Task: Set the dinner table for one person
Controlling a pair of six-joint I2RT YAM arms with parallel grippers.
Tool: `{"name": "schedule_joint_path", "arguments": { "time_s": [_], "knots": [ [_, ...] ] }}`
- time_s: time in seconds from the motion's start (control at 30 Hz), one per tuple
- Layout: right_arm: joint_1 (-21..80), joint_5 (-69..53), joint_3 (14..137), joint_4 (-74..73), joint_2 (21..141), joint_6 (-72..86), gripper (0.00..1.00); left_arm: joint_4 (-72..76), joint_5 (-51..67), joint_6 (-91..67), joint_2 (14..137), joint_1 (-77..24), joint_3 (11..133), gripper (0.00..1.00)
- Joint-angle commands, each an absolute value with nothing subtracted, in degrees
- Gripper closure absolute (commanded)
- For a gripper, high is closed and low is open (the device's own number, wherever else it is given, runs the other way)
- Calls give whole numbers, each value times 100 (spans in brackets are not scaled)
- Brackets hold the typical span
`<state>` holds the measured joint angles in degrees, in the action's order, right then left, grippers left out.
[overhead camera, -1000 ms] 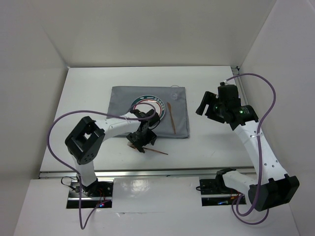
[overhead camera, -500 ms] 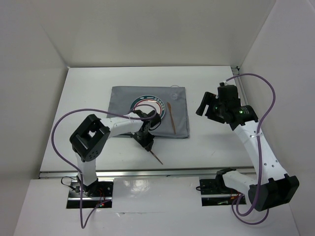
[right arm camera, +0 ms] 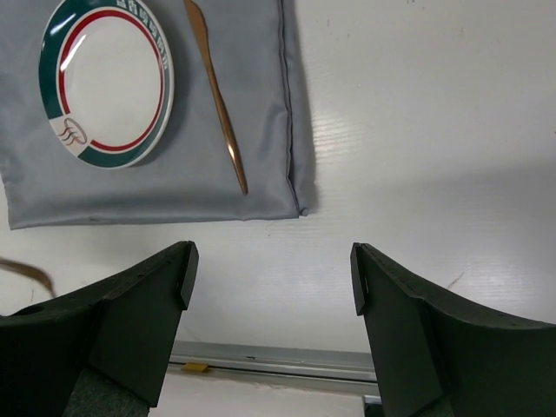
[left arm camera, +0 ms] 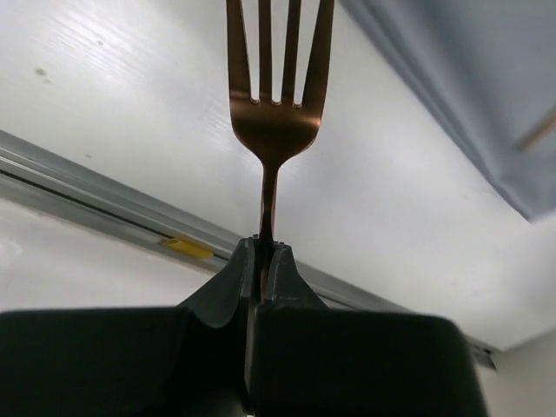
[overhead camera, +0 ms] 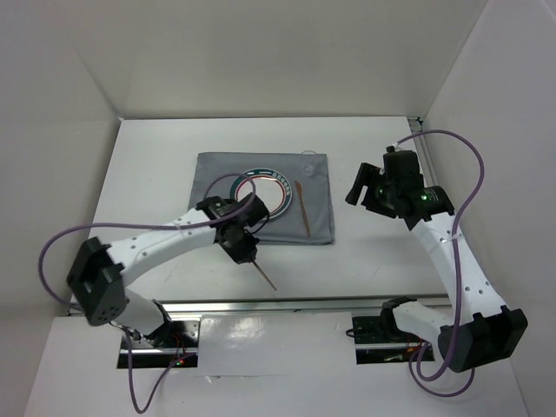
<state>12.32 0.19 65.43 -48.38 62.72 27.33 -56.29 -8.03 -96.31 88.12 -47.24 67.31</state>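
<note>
Saw the dinner table (overhead camera: 373,261) carrying a grey mat (overhead camera: 213,169) in the upper middle of the top view, with a green-and-red-rimmed plate (overhead camera: 269,189) and a copper knife (overhead camera: 301,208) on it. Noted, just below the mat's lower edge, a copper fork (overhead camera: 268,280) pinched at its neck by the left gripper (overhead camera: 250,257), with the tines pointing up the frame in the left wrist view. Compared with a second before: had lain loose there under spread jaws, was now clamped tight, with its free end swung toward the lower right. Could tell it was lifted clear of the surface. Judged the fork secured and ready for carrying to a place beside the plate, with the setting not yet complete. Found the left arm stretched low from the lower left corner to the centre, elbow swung far out to the left. Found the right gripper (overhead camera: 354,187) spread wide and empty at the right of the frame, well apart from the mat, unmoved.
</note>
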Motion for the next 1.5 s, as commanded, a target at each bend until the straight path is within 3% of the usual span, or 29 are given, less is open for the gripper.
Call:
{"name": "schedule_joint_path", "arguments": {
  "time_s": [0.0,0.07,0.23,0.53,0.97,1.27,1.33,1.43,1.47],
  "knots": [
    [1195,-43,6521,-4518,6311,2654,17,-6337,-1727,-9582,7948,-4764,6662,100],
    [1195,-140,6521,-4395,6371,2707,17,-6407,-2256,-9274,7779,-4475,6837,100],
    [1195,-343,6820,-4324,6495,2830,17,-5282,-2787,-5761,8207,-3333,7828,100],
    [1195,-281,6935,-4377,6671,2777,17,-6328,-3148,-3043,11301,-2567,10755,100],
    [1195,8,6882,-4377,6838,2777,17,-5915,-1900,-2444,12567,-2118,11170,100],
    [1195,62,6768,-4376,6891,2777,17,-6108,-2118,-2600,13341,-1934,11769,100],
    [1195,141,6768,-4377,6891,2777,17,-5952,-1987,-2602,13342,-1864,11585,95],
    [1195,193,6697,-4377,6891,2777,17,-5897,-1732,-2602,13289,-1723,11514,70],
    [1195,193,6697,-4377,6891,2777,17,-5897,-1731,-2602,13289,-1723,11514,68]
  ]
}}
